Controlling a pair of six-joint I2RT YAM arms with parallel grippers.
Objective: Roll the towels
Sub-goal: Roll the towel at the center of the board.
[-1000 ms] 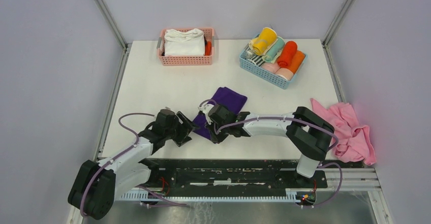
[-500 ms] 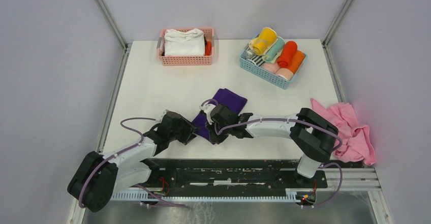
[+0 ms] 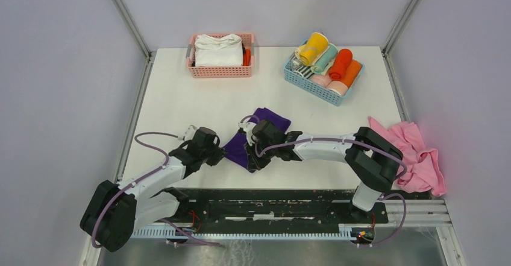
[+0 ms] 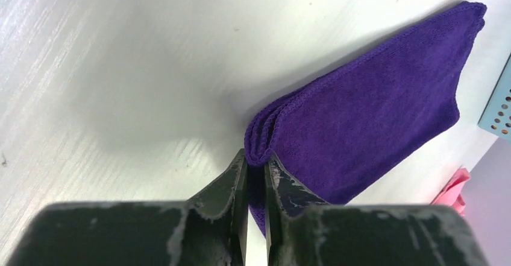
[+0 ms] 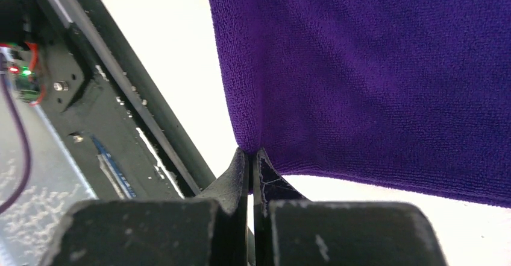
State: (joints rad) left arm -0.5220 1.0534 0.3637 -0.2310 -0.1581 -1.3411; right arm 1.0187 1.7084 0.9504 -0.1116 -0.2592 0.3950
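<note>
Two grippers of mine are on one towel. My left gripper (image 4: 256,160) is closed on the near left corner of the purple towel (image 4: 373,109); in the left wrist view the folded edge sits pinched between the tips. The towel lies in the near middle of the table (image 3: 181,103), and its far end rests flat on the surface. My right gripper (image 5: 253,154) is just beside the left one, on the right. Its jaws are closed too, and as far as I can see they nip the near edge of the same towel.

For the task, I judge that one half is done. A yellow towel (image 3: 313,47) lies already rolled in the blue basket (image 3: 313,84) at the far right, among other rolls. The purple one is folded but not yet rolled; no turn of a roll is visible in it. What is left is to start the roll from the held edge, carry it to the far end, and probably put it with the others. The pink cloth (image 3: 416,154) at the right edge is not part of this work.

Compared with one second ago: my left gripper was open then and stood at the left edge of the towel. Since then it has closed on the corner. The towel's near part is now drawn out toward the left, and its far end has pulled in a little. My right gripper has hardly moved and has stayed closed.
</note>
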